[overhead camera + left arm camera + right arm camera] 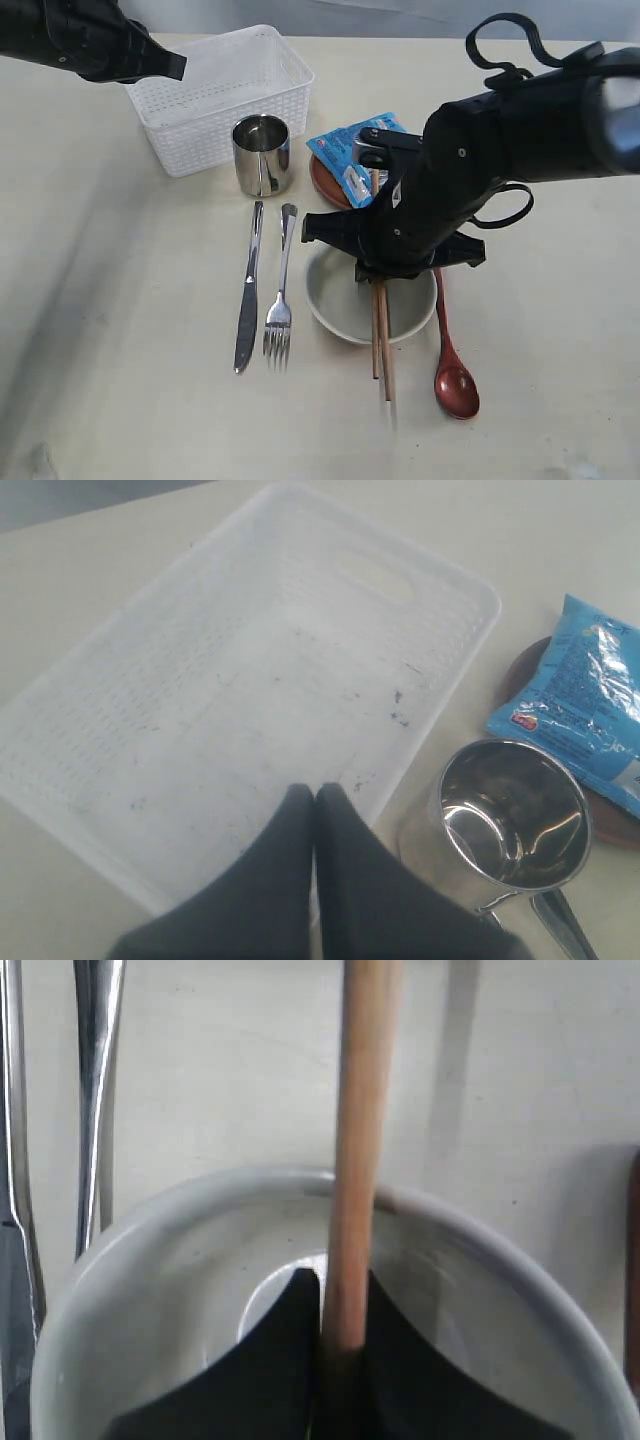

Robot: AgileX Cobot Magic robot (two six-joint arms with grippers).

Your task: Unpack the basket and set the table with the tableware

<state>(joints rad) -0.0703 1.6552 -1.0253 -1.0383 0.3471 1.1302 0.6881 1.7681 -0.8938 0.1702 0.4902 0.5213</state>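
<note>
White plastic lattice forms the basket [200, 150], which sits on the table [100, 320] at the upper left of the exterior view. The left gripper [314, 792] hangs over it with its 2 dark fingers pressed together. The left wrist view shows the basket's floor with a few dark specks.

Just beside the basket's lower right corner, the steel cup [262, 155] stands upright. Below the cup, the knife [247, 300] and the fork [279, 310] lie side by side, close but apart. Their handles point up toward the cup and the tines toward the bottom edge.

Right of the cup lies the reddish-brown plate [322, 182] with a blue snack packet [345, 150] on it. The right arm [520, 120] hides much of both.

At the centre the cream bowl [335, 300] sits upright, its upper part under that arm. The right gripper [342, 1295] is over the bowl, clamped on the wooden chopsticks [381, 345]. The right wrist view shows wood pinched between its 2 fingers.

In the exterior view 2 sticks run side by side from the gripper across the bowl's lower rim toward the bottom of the frame. Their lower ends are blurred, so whether they touch the table cannot be told.

Right of them the dark red spoon [455, 385] lies on the table just beside the bowl, its scoop toward the bottom edge.
</note>
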